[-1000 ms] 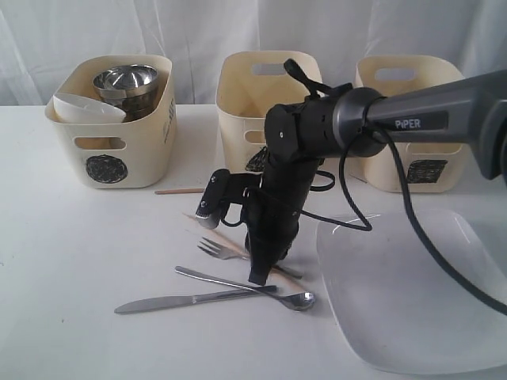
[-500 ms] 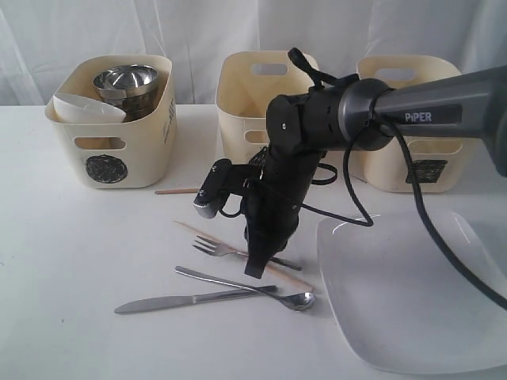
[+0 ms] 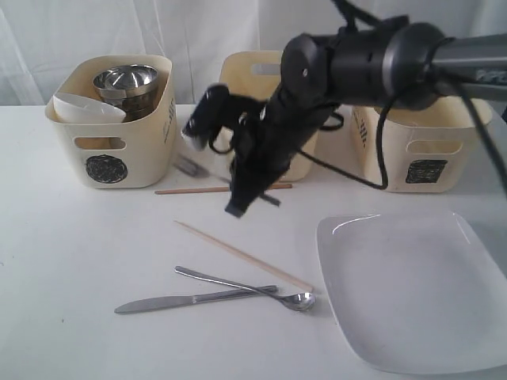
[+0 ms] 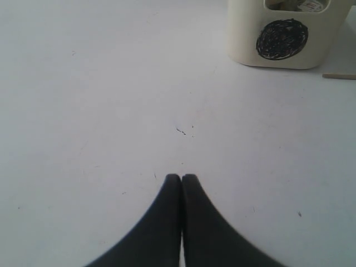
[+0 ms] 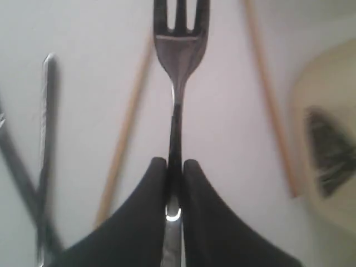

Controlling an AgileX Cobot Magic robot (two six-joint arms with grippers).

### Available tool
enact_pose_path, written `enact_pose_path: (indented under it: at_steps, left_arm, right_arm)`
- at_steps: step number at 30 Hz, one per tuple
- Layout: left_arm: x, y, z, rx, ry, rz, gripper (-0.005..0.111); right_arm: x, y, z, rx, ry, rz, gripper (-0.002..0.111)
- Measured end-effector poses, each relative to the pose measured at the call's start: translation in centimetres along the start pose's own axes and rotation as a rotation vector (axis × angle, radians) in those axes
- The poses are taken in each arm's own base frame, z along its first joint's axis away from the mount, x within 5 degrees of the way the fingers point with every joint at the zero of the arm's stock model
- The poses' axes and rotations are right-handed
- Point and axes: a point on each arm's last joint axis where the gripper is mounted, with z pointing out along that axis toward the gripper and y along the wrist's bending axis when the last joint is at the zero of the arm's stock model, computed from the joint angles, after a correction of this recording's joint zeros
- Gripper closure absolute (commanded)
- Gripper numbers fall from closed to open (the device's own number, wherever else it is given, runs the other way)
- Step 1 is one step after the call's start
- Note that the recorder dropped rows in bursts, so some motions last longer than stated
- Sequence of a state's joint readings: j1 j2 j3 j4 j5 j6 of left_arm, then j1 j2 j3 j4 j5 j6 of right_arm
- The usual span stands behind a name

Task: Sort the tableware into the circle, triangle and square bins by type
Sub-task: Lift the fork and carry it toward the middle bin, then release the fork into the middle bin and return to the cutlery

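Leftmost, steel bowls (image 3: 127, 79) and a white bowl (image 3: 85, 107) are grouped in the circle bin (image 3: 142, 150), evidently the place for vessels. The left tool (image 4: 181, 181) is clenched on nothing and parked high over bare worktop (image 4: 111, 111) near that bin, out of the way. Further right, the fork (image 5: 178, 55) is gripped by its handle in the right tool (image 5: 175, 167) and held clear of the worktop before the middle bin (image 3: 238, 95), presumably for dropping in there. The chopsticks (image 3: 245, 257), knife (image 3: 170, 302) and spoon (image 3: 297, 300) lie unsorted on the worktop. Rightmost, the plate (image 3: 412, 293) lies before the square bin (image 3: 444, 158).
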State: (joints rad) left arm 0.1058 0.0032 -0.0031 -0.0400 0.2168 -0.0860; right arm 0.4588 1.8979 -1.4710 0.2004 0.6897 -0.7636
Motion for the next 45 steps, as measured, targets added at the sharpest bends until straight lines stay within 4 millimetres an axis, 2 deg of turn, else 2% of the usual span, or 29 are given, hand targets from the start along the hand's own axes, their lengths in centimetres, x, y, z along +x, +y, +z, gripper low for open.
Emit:
enact_pose_path:
  at_steps: [5,8,11,21,24,28,32,36,39,42,45]
  left_arm:
    - [0.0,0.0,0.0,0.000,0.000,0.000,0.107]
    - [0.0,0.0,0.0,0.000,0.000,0.000,0.107]
    - [0.0,0.0,0.0,0.001,0.000,-0.001,0.107]
    - [0.0,-0.1,0.0,0.006,0.000,-0.014,0.107]
    - [0.0,-0.1,0.0,0.006,0.000,-0.014,0.107]
    - [0.0,-0.1,0.0,0.006,0.000,-0.014,0.107]
    - [0.0,-0.1,0.0,0.006,0.000,-0.014,0.107]
    - [0.0,-0.1,0.0,0.006,0.000,-0.014,0.107]
    - [0.0,-0.1,0.0,0.006,0.000,-0.014,0.107]
    - [0.0,-0.1,0.0,0.006,0.000,-0.015,0.107]
    - [0.0,-0.1,0.0,0.006,0.000,-0.015,0.107]
  right_arm:
    - [-4.0,-2.8,-5.3,0.335,-0.416,0.090,0.108]
    - [-5.1,-4.4,-6.6,0.478,-0.617,0.166,0.108]
    - [-5.0,-5.8,-6.3,0.567,-0.724,0.223,0.108]
    - [-0.9,-9.6,1.0,0.656,-0.666,0.307,0.107]
    - [0.5,-10.2,2.9,0.650,-0.629,0.373,0.099]
    - [2.0,-11.0,4.0,0.649,-0.601,0.463,0.082]
    - [2.4,-11.3,4.0,0.654,-0.599,0.490,0.071]
    - [2.5,-11.3,4.0,0.650,-0.593,0.494,0.070]
    - [2.2,-11.1,3.3,0.617,-0.574,0.496,0.070]
    - [1.5,-10.7,1.3,0.560,-0.553,0.498,0.070]
    - [0.4,-9.9,-2.3,0.485,-0.538,0.501,0.070]
